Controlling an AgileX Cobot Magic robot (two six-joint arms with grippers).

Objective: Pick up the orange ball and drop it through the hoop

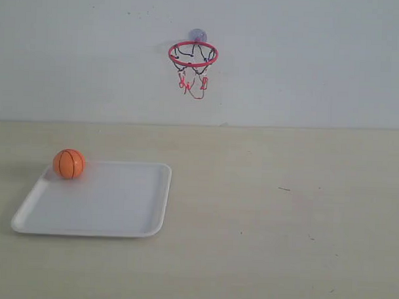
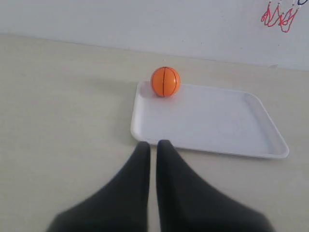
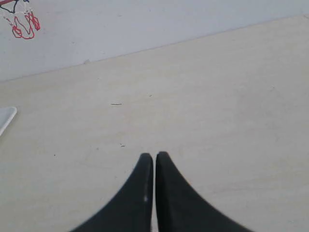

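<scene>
The orange ball (image 1: 69, 163) (image 2: 165, 81) rests in the far left corner of the white tray (image 1: 119, 206) (image 2: 217, 125). High on the back wall hangs the hoop (image 1: 193, 55), its red ring held by a bluish suction cup, the net dangling below; only the net's lower strings (image 2: 279, 17) (image 3: 21, 24) show in the left wrist view, and a bit of the ring too in the right. My left gripper (image 2: 153, 144) is shut and empty, a short way in front of the tray's near edge. My right gripper (image 3: 154, 155) is shut and empty over bare table. Neither gripper shows in the exterior view.
A pale wooden table (image 1: 282, 224) runs back to a white wall (image 1: 320, 62). One corner of the tray (image 3: 6, 116) shows in the right wrist view. A few small dark specks (image 1: 284, 189) mark the table on the right.
</scene>
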